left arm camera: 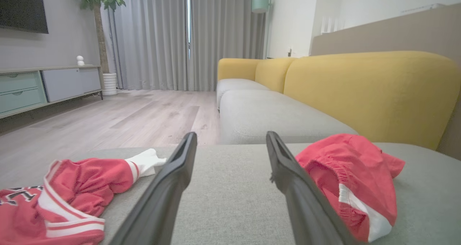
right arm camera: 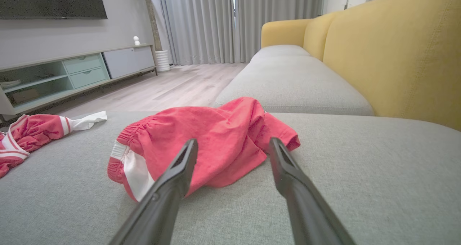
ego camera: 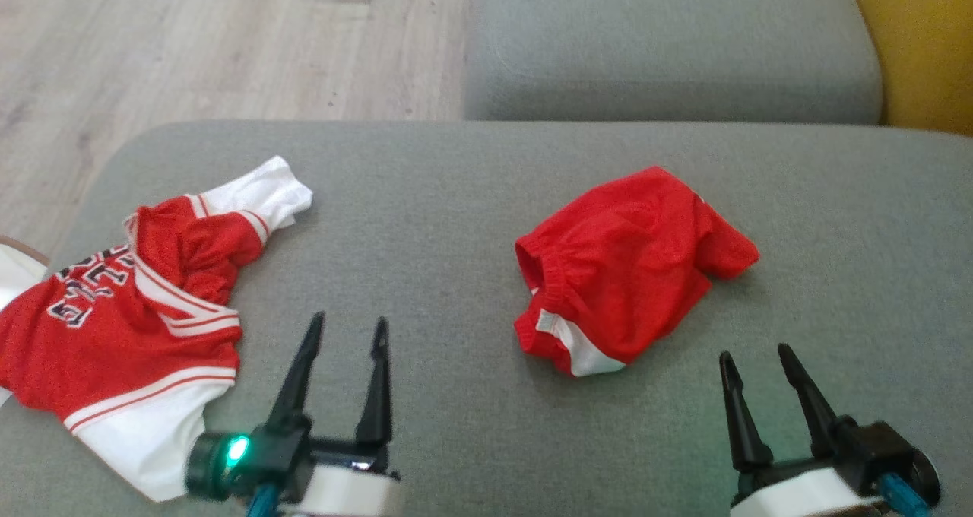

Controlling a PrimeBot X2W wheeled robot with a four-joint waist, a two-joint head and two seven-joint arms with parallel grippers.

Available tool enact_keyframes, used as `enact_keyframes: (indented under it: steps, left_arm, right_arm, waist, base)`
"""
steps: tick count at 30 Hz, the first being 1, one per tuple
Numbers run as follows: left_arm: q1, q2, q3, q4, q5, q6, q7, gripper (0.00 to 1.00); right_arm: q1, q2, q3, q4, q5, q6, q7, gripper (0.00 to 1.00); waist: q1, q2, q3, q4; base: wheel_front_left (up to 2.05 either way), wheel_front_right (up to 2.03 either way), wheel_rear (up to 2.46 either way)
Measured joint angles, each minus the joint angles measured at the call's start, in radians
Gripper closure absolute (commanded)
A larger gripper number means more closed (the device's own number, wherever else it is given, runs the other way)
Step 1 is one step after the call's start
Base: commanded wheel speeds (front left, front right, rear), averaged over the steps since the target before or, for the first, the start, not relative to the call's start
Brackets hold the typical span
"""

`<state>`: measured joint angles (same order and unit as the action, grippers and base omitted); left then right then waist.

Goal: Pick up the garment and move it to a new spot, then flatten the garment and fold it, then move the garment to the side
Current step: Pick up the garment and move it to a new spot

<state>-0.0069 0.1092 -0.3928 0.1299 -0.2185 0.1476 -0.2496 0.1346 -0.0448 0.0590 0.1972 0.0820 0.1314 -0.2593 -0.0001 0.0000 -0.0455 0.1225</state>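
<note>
left gripper point(ego camera: 349, 319) spread, empty | right gripper point(ego camera: 754, 351) spread, empty, likely staged for a pinch | red shorts point(ego camera: 631, 266) crumpled on cushion point(ego camera: 426, 198), 11 o'clock of right gripper, unflattened | jersey point(ego camera: 129, 319) 9 o'clock of left gripper

Crumpled red shorts point(ego camera: 631, 266) lie on the grey cushion point(ego camera: 426, 220), a rumpled red-and-white jersey point(ego camera: 129, 327) well apart leftward.

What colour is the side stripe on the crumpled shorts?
White stripe on red shorts; clearest in right wrist view.

Soft even daylight, faint shadows, mild wide-angle edge distortion
</note>
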Motion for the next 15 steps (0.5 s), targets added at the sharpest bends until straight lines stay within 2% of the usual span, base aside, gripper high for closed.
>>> enact_keyframes:
  steps: [3, 7, 10, 15]
  left_arm:
    - [0.076, -0.002, 0.05, -0.062, 0.021, 0.0, -0.003, 0.0]
    - [0.155, -0.005, 0.106, -0.06, 0.04, -0.031, -0.003, 0.0]
    - [0.163, -0.013, 0.135, -0.048, 0.057, -0.058, -0.003, 0.0]
    - [0.163, -0.028, 0.166, -0.046, 0.081, -0.081, -0.003, 0.0]
  right_arm:
    - [0.027, 0.0, -0.008, -0.011, 0.007, 0.0, 0.0, 0.0]
    - [0.048, 0.002, -0.016, -0.023, 0.027, 0.0, 0.0, 0.0]
    - [0.05, 0.002, -0.036, -0.036, 0.04, 0.0, 0.0, 0.0]
    - [0.092, 0.002, -0.039, -0.049, 0.044, 0.0, 0.0, 0.0]
  waist:
    - [-0.0001, 0.0, -0.015, 0.016]
    - [0.0, 0.0, -0.026, 0.021]
    - [0.0001, 0.0, -0.03, 0.019]
    - [0.0001, 0.0, -0.034, 0.013]
  base:
    - [0.0, 0.0, 0.0]
    - [0.0, 0.0, 0.0]
    - [0.0, 0.0, 0.0]
    - [0.0, 0.0, 0.0]
